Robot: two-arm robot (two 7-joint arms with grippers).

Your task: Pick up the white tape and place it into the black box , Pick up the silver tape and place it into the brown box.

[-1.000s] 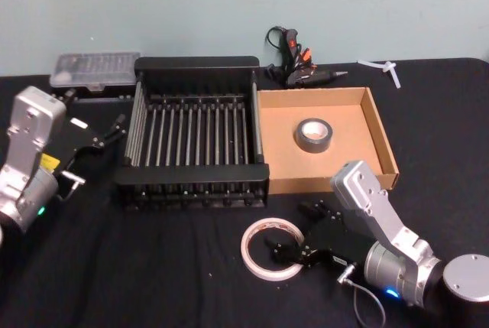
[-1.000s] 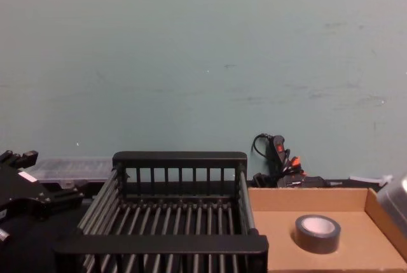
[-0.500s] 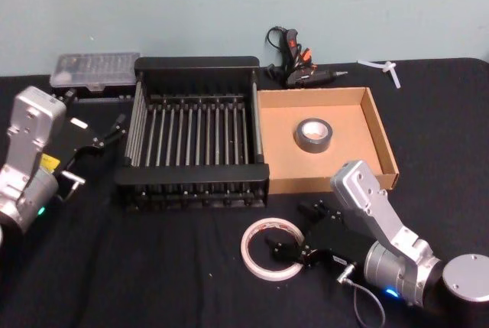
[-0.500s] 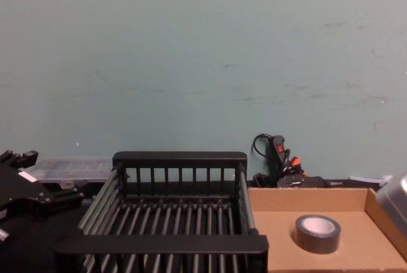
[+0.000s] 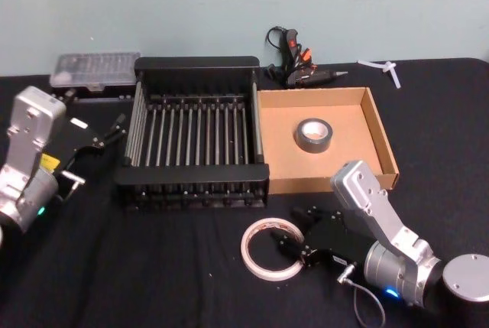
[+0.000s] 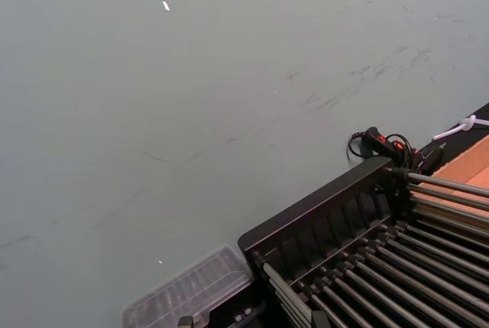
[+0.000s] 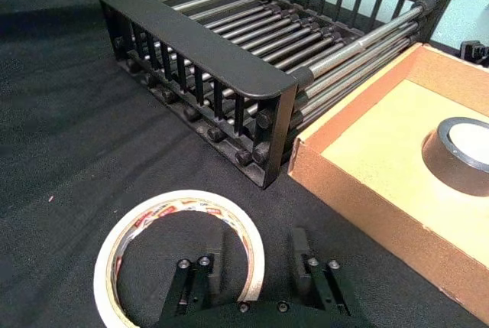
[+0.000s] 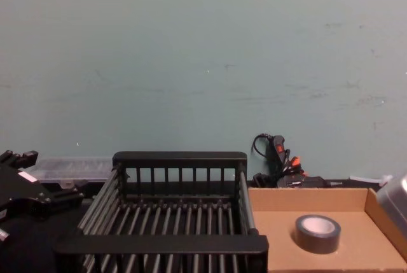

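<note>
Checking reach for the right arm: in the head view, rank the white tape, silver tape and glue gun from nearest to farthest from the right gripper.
From the right gripper:
1. white tape, at its fingers
2. silver tape, in the brown box
3. glue gun, by the back wall

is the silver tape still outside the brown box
No, the silver tape already lies flat on the floor of the brown box.

In the right wrist view the silver tape (image 7: 462,152) is cut off at the picture's edge, and so is the far right part of the brown box (image 7: 367,190). The near rim of the white tape (image 7: 179,255) runs under the right gripper (image 7: 256,259). In the chest view the black box (image 8: 180,222) loses its near wall below the frame.
</note>
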